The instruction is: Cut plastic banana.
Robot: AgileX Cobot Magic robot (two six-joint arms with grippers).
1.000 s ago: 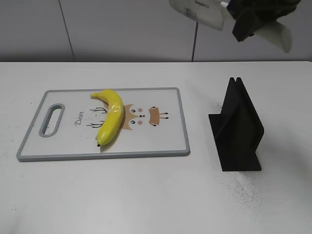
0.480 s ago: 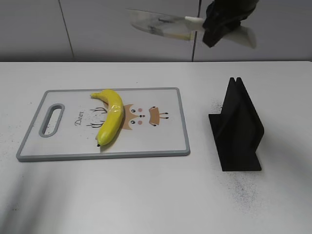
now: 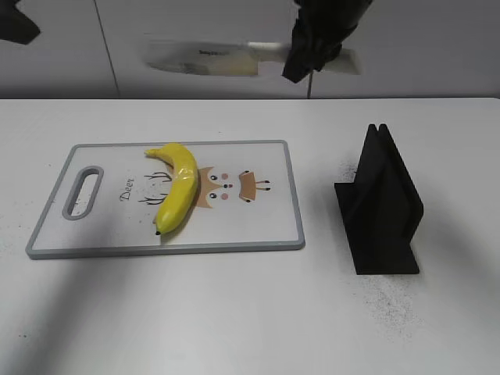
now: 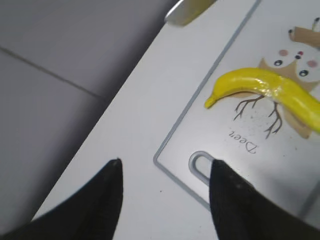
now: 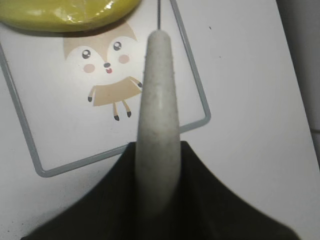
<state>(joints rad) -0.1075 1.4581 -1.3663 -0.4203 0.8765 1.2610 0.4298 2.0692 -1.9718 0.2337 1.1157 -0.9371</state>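
Right gripper is clamped on the cleaver, holding it high above the board's far edge, so this looks like the carry-over step. The plastic banana lies uncut on the cutting board. Left gripper hangs spread open near the board's handle end; next the blade needs lining up across the banana, then pressing down.

Pretty plain setup here: a white tabletop with scattered dark specks, thickest at the front right and along the left edge. Behind it runs a pale grey wall made of panels, with thin dark vertical seams between them and a darker band right where it meets the tabletop's far edge. Lighting is soft and even, just faint blurry shadows on the surface. The left wrist view catches the same grey panelling with a seam line.
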